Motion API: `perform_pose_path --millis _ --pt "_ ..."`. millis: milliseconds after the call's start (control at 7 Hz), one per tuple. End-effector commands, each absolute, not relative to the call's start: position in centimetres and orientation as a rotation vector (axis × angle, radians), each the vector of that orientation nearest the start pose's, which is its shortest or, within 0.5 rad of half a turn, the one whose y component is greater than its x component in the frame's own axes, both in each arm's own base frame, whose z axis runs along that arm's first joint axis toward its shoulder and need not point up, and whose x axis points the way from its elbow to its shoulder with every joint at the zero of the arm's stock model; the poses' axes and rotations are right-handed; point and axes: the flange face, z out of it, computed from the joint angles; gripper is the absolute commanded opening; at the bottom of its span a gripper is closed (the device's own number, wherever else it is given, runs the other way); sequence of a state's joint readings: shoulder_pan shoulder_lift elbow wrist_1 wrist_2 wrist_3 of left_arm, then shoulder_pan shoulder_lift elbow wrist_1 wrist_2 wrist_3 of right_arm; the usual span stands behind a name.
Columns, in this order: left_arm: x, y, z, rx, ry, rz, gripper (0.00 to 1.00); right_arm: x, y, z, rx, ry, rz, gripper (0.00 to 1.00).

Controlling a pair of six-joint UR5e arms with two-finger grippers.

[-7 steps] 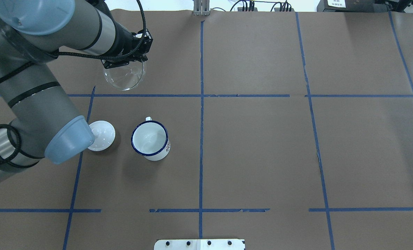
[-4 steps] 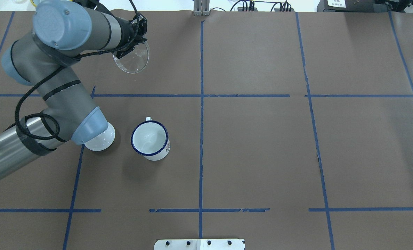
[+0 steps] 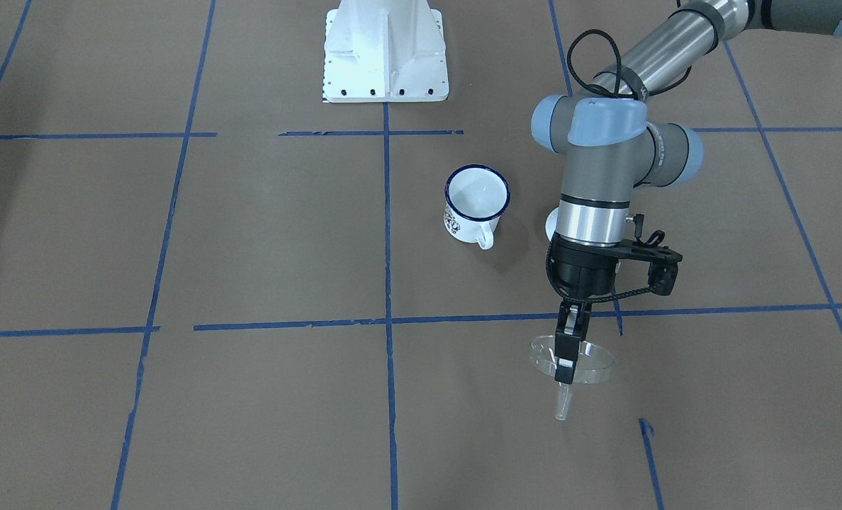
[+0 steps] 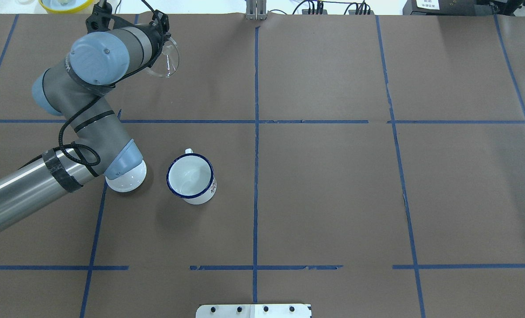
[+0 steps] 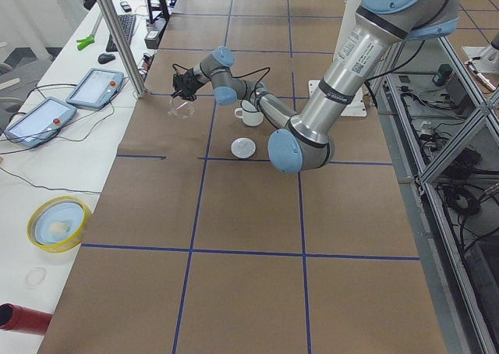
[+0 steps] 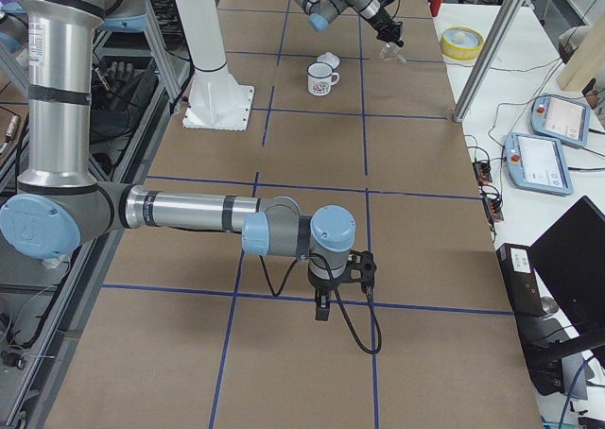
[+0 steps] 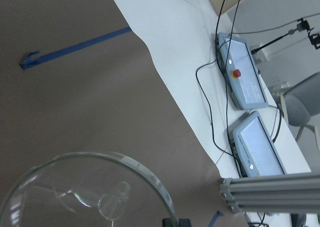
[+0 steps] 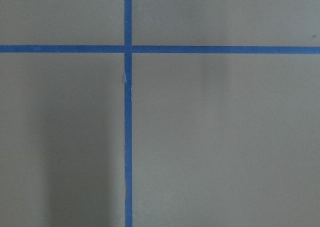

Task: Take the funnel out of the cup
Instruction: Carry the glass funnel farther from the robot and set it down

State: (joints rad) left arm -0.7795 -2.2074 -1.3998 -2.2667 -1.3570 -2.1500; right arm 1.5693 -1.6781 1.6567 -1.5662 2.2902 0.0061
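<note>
We hold the funnel [image 3: 597,360] clamped by its rim in the left gripper [image 3: 566,370], spout down, above the table [image 3: 251,397] and well apart from the empty cup [image 3: 476,202]. We lower it vertically until the spout nears the surface, then release gently, since the funnel will likely tip. The right gripper [image 6: 322,311] is empty, but we cannot tell whether it is open or closed.

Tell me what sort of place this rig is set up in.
Most likely a robotics lab or test cell. The table is papered brown and gridded with blue tape, control tablets, one with a red stop button, lie on a side bench, and the left tool holds a clear funnel.
</note>
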Motion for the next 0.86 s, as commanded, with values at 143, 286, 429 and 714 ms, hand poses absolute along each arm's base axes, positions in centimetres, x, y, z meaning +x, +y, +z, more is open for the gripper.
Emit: perform_pose_path --millis 143,286,429,714 --pt "44.2 -60.5 32.6 0.361 1.326 -1.466 0.00 6.7 -44.5 67.0 -0.019 -0.719 0.010 1.00" --pt "45.1 -59.9 33.5 0.383 1.326 -1.476 0.00 6.7 -44.5 67.0 -0.019 -0.719 0.010 1.00" --pt "46.2 -59.3 34.2 0.378 1.310 -1.463 0.00 6.7 -44.5 67.0 -0.019 -0.719 0.010 1.00" --pt "47.1 -58.9 34.9 0.371 1.292 -1.451 0.00 6.7 -44.5 67.1 -0.020 -0.719 0.011 1.00"
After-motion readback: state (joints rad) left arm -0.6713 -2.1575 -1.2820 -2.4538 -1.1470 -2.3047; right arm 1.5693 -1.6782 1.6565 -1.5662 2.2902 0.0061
